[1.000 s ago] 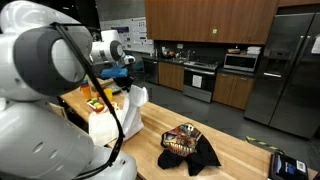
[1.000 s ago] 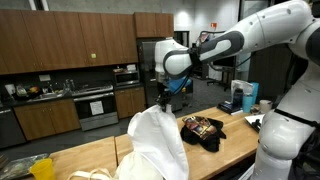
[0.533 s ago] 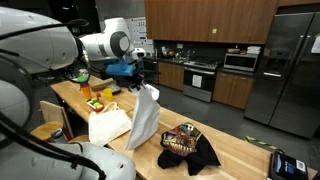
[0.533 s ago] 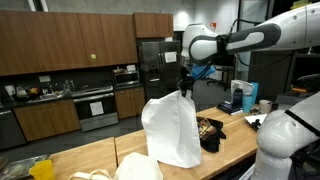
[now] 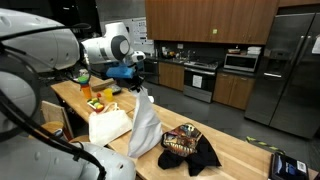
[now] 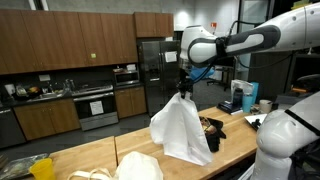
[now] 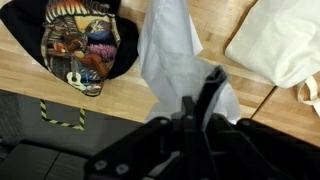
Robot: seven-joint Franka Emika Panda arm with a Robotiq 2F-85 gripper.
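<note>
My gripper is shut on a white cloth, pinching its top. The cloth hangs free from the jaws high above the wooden counter. In the wrist view the cloth drapes down past my dark fingers. Beneath and beside it lies a black shirt with a colourful print, crumpled on the counter. A second pale cloth lies in a heap on the counter nearby.
Small colourful items stand at one end of the counter. A dark device sits near the other end. A white machine and cup stand on a far surface. Kitchen cabinets, an oven and a steel fridge line the back.
The arm swung along the counter toward the black shirt, carrying the white cloth slightly higher. In the last half second the hanging cloth swayed and narrowed; the jaws stayed shut.
</note>
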